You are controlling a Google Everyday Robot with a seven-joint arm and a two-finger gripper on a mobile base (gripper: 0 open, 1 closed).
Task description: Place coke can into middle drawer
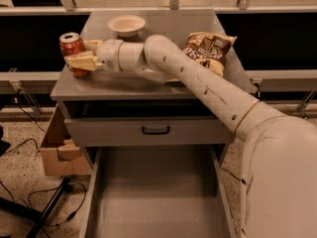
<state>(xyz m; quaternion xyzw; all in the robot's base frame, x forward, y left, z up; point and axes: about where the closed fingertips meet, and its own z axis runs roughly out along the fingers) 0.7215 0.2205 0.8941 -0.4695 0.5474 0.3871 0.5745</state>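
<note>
The coke can (71, 46), red with a silver top, stands upright at the left edge of the grey cabinet top (148, 83). My gripper (77, 53) reaches in from the right and is closing on the can. One finger (80, 61) lies across the can's front and the other sits just behind its right side, so the can is partly between them. The middle drawer (153, 197) is pulled out below, a wide grey box with a bare flat floor. It lies under the drawer front with the black handle (155, 130).
A white bowl (127, 25) sits at the back of the cabinet top and a brown chip bag (209, 48) at its right. A cardboard box (60, 148), cables and a black stand are on the floor to the left. My arm crosses the cabinet's right side.
</note>
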